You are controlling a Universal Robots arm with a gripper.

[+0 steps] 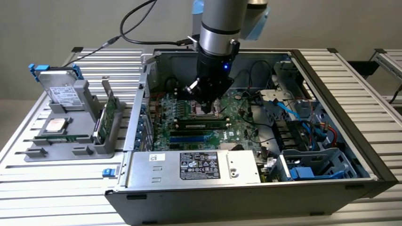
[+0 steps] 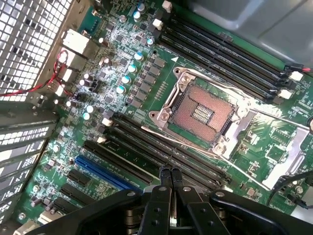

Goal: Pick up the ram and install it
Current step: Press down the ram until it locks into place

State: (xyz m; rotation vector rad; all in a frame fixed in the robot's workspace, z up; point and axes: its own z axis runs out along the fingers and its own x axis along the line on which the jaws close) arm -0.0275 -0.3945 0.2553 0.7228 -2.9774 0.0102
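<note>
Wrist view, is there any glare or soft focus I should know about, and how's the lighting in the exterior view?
Wrist view: bright glare on the metal frame of the open processor socket, washed-out light on the perforated case wall, and the gripper, jaws shut, looks dark and slightly soft up close. Exterior view: even, diffuse light, with the motherboard shaded inside the computer case.

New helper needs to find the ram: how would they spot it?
On the exterior view's left, a grey parts holder stands beside the open computer case. The ram lies along its near edge: long, narrow, green, unlike the square silver chip and upright card.
</note>
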